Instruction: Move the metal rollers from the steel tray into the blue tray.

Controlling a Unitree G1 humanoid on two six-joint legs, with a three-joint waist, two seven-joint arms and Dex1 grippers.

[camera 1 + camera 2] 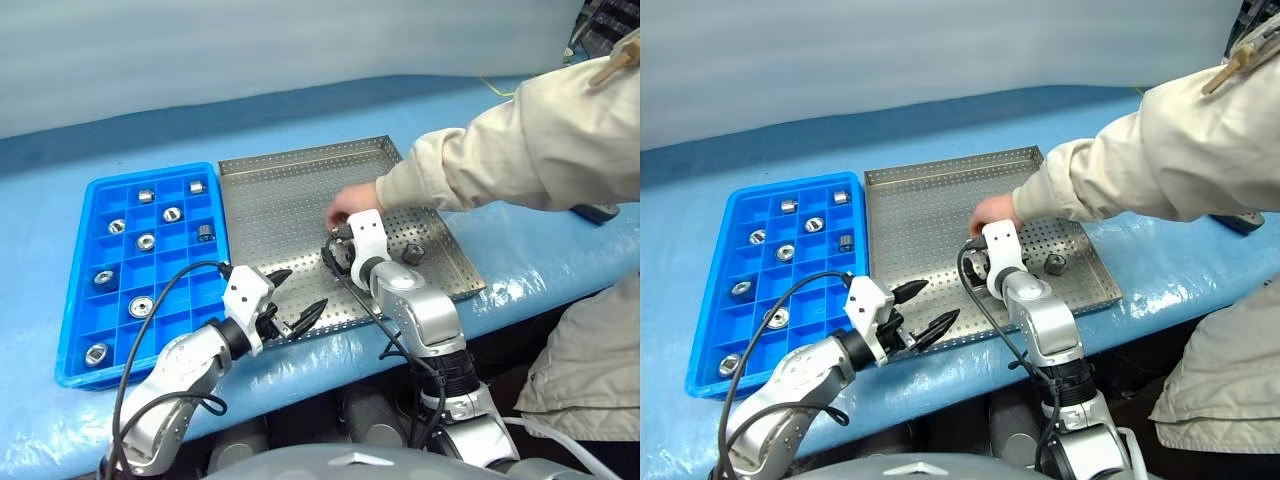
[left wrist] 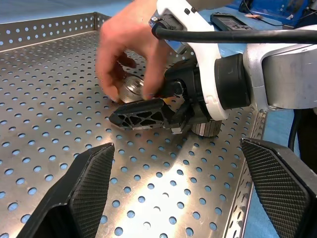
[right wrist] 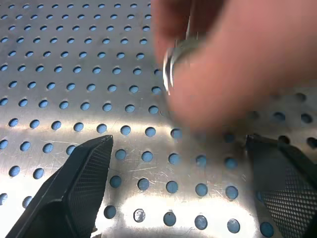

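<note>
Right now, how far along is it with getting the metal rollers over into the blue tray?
Well along: nine metal rollers sit in separate compartments of the blue tray. In hand: nothing. The left gripper and right gripper are open and empty, while a person's hand holds a roller just ahead of the right gripper. Left: that one and another roller on the steel tray.

workshop bench, perforated steel tray (image 1: 290, 190), parts
</note>
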